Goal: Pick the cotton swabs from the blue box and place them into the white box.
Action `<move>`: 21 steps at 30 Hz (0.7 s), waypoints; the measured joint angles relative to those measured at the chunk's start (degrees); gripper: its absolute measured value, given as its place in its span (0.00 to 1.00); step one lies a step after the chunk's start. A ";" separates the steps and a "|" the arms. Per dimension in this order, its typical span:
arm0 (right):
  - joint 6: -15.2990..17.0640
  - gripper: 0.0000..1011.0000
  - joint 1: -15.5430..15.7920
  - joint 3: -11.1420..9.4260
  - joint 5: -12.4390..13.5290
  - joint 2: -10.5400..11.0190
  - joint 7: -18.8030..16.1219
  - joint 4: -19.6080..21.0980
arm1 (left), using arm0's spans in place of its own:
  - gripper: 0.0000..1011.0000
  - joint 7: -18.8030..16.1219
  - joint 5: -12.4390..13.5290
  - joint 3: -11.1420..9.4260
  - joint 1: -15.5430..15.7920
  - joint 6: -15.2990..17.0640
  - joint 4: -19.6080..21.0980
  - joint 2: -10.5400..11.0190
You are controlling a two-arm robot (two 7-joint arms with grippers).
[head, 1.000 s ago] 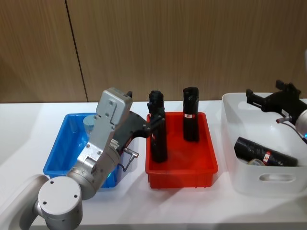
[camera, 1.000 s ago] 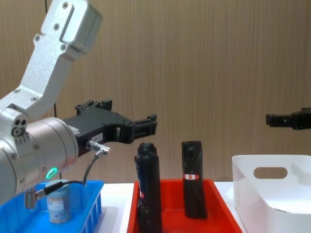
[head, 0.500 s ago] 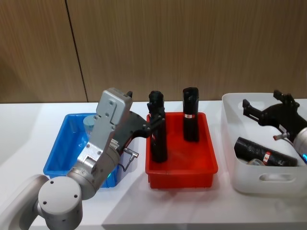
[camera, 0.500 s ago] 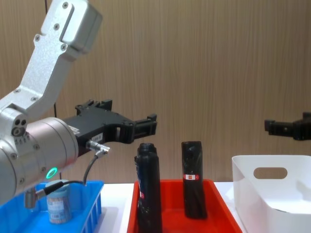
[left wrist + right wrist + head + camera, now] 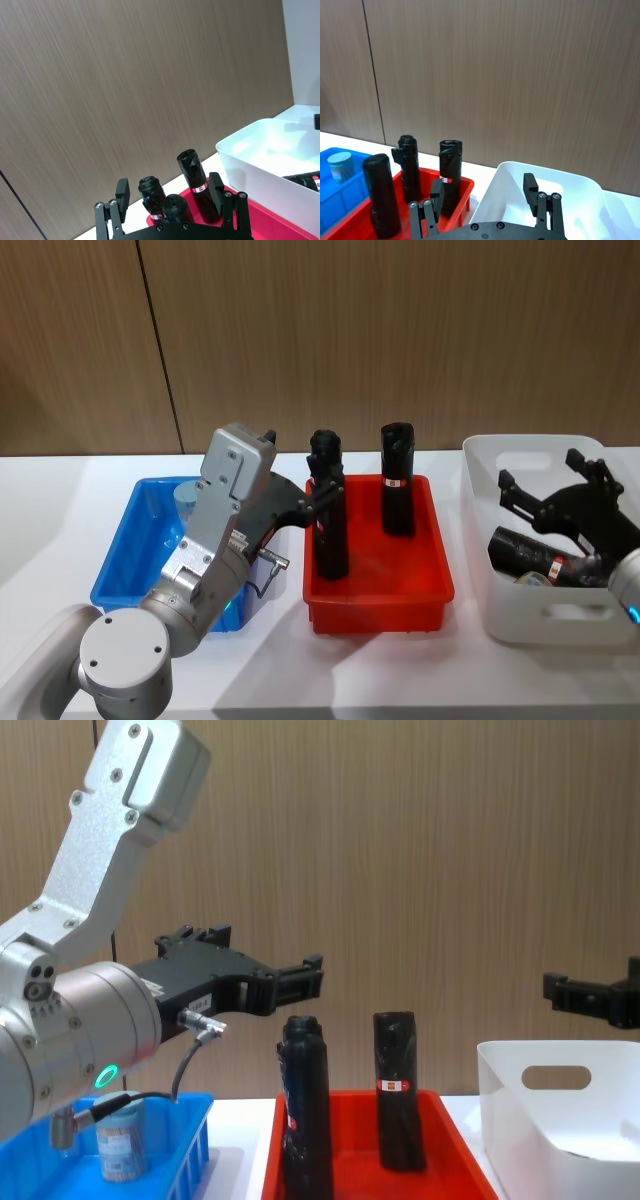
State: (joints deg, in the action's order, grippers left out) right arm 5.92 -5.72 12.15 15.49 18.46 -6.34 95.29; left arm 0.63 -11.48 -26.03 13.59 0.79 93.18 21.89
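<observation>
The right gripper (image 5: 553, 498), jaws spread and empty, had drifted nearer over the white box (image 5: 480, 540), while one cotton swabs (image 5: 121, 1148) jar waited in the blue box (image 5: 125, 560) off to the side of the open-jawed left gripper (image 5: 308, 976).

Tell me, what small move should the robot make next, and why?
Probably lower the left tool toward the cotton swabs in the blue box: that tool is open and empty, hanging above the red crate.
</observation>
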 joint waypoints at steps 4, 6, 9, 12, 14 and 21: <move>-1.25 0.99 2.09 0.26 0.33 0.30 0.76 1.85 | 0.99 0.00 0.00 0.00 0.00 0.00 0.00 0.00; -2.00 0.99 3.31 0.43 0.51 0.47 1.27 3.03 | 0.99 0.00 0.00 0.00 0.00 0.00 0.00 0.00; -2.87 0.99 4.68 0.60 0.75 0.67 1.82 4.26 | 0.99 0.00 0.00 0.00 0.00 0.00 0.00 0.00; -3.51 0.99 5.70 0.72 0.91 0.81 2.22 5.21 | 0.99 0.00 0.00 0.00 0.00 0.00 0.00 0.00; -3.77 0.99 6.20 0.79 0.95 0.86 2.37 5.63 | 0.99 0.00 0.00 0.00 0.00 0.00 0.00 0.00; -3.95 0.99 6.54 0.82 1.00 0.90 2.55 5.92 | 0.99 0.00 0.00 0.00 0.00 0.00 0.00 0.00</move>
State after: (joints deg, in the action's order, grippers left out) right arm 1.97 0.82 12.98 16.49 19.37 -3.79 101.20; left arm 0.63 -11.48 -26.02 13.58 0.79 93.18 21.90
